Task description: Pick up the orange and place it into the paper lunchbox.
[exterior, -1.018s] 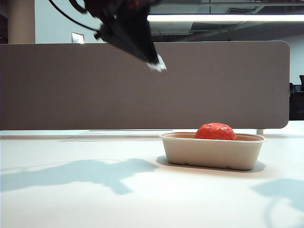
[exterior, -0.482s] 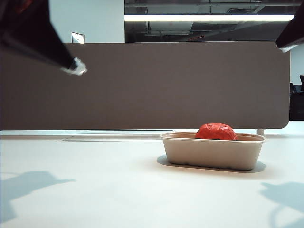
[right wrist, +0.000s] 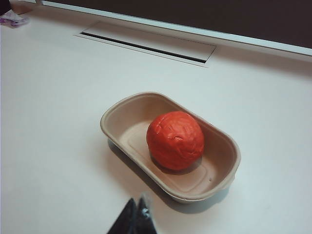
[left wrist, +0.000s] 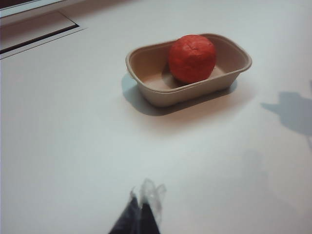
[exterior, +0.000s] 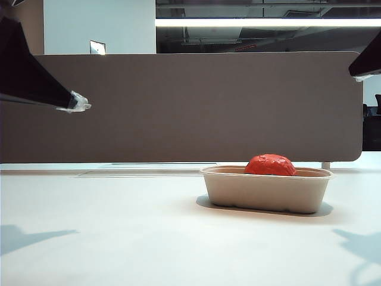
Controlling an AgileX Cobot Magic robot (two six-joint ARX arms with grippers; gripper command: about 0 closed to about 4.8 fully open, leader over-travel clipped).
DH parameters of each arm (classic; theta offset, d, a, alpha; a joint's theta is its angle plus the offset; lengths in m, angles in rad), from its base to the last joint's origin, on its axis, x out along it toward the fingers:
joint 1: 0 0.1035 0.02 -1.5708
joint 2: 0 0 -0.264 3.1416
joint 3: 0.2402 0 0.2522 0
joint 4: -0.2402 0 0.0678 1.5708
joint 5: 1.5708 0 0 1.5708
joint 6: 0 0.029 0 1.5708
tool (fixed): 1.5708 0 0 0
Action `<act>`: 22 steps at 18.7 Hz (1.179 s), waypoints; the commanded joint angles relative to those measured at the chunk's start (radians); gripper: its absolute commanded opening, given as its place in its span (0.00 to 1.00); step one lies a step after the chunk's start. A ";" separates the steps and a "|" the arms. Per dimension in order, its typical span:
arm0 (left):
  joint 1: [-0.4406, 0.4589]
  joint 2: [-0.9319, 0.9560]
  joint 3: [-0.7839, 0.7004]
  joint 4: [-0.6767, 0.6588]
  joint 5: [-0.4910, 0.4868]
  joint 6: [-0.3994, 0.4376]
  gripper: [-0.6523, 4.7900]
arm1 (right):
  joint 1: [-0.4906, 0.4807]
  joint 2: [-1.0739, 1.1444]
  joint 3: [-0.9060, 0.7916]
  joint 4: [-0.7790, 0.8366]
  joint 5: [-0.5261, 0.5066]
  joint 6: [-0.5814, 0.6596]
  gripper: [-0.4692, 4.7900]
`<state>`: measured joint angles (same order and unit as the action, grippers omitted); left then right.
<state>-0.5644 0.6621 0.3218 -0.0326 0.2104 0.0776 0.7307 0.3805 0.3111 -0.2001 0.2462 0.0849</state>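
Note:
The red-orange, wrinkled orange [exterior: 271,164] sits inside the beige paper lunchbox [exterior: 265,193] on the white table, right of centre; it also shows as the orange [left wrist: 192,58] in the lunchbox [left wrist: 146,87], and as the orange [right wrist: 175,140] in the lunchbox [right wrist: 117,122]. My left gripper [exterior: 77,102] hangs high at the far left, shut and empty, its black tips [left wrist: 141,204] together with clear tape on them. My right gripper [exterior: 361,76] is high at the right edge, well above the lunchbox, its tips [right wrist: 137,204] shut with nothing between them.
A long grey partition [exterior: 178,107] stands behind the table. A recessed slot [right wrist: 146,46] runs along the table's back edge. Arm shadows [exterior: 30,235] fall on the table at the left and right sides.
The left gripper has swung from above the table's middle out to the far left and lower. The right gripper has come into view at the upper right. Orange and lunchbox have not moved.

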 commanded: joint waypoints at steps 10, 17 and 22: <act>0.528 -0.659 -0.319 0.011 -0.277 -0.063 0.11 | 0.002 -0.006 0.003 0.010 -0.002 0.001 0.08; 0.497 -0.659 -0.319 0.011 -0.275 -0.063 0.12 | -0.302 -0.089 -0.125 0.161 0.069 -0.008 0.08; 0.497 -0.659 -0.318 0.011 -0.275 -0.063 0.12 | -0.507 -0.226 -0.194 0.160 -0.077 -0.008 0.08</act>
<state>-0.0662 0.0067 0.0055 -0.0269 -0.0639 0.0097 0.2356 0.1764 0.1257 -0.0582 0.1776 0.0780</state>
